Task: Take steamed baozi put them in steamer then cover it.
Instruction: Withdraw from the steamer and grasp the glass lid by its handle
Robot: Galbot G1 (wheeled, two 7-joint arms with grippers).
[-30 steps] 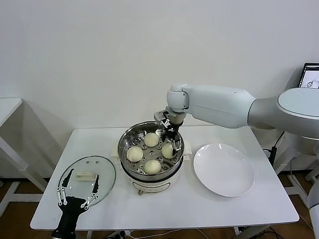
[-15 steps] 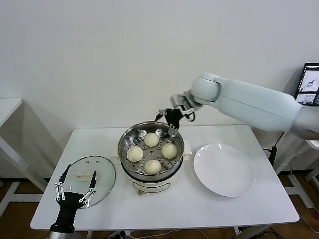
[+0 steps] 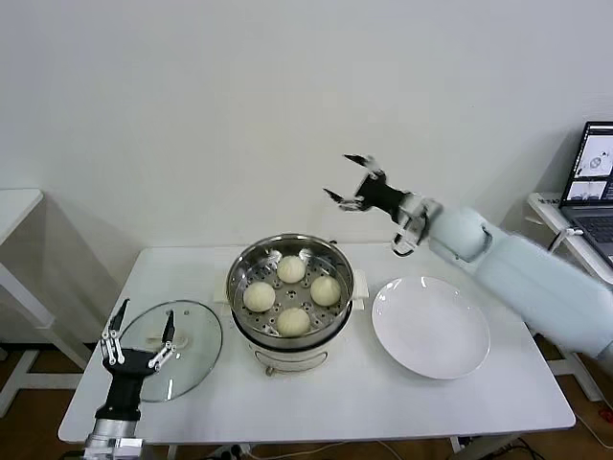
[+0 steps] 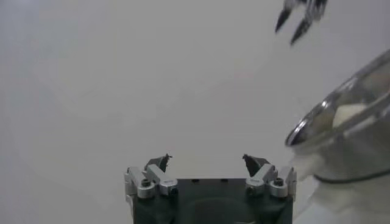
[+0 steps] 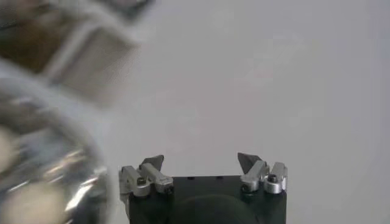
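- While the table (image 3: 316, 402) carried everything, the steamer (image 3: 290, 287) stood near its middle, uncovered, and served as the landmark for the rest.
- The right arm reached in from the steamer's right, raised above and behind it, well clear of the rim.
- The plate (image 3: 430, 326) lay flat on the table just right of the steamer, close to its base but not touching it.
- The cover (image 3: 182, 335) lay flat on the table just left of the steamer, its rim close to the steamer's wall; its handle was only partly hidden behind the left gripper.
- Four baozi (image 3: 291, 269) sat on the perforated tray inside the steamer: one toward the back, one left, one right, one front, each apart from the others.
- The left gripper (image 3: 137, 333) stood at the cover's near-left edge, left of and nearer than the steamer, fingers pointing up and spread wide, grasping nothing.
- The right gripper (image 3: 347, 177) hung in the air above and behind the steamer's right rim, fingers splayed apart and empty.
- In the left wrist view part of the steamer (image 4: 347, 137) showed beside the spread fingers, with one pale baozi (image 4: 348, 114) inside.
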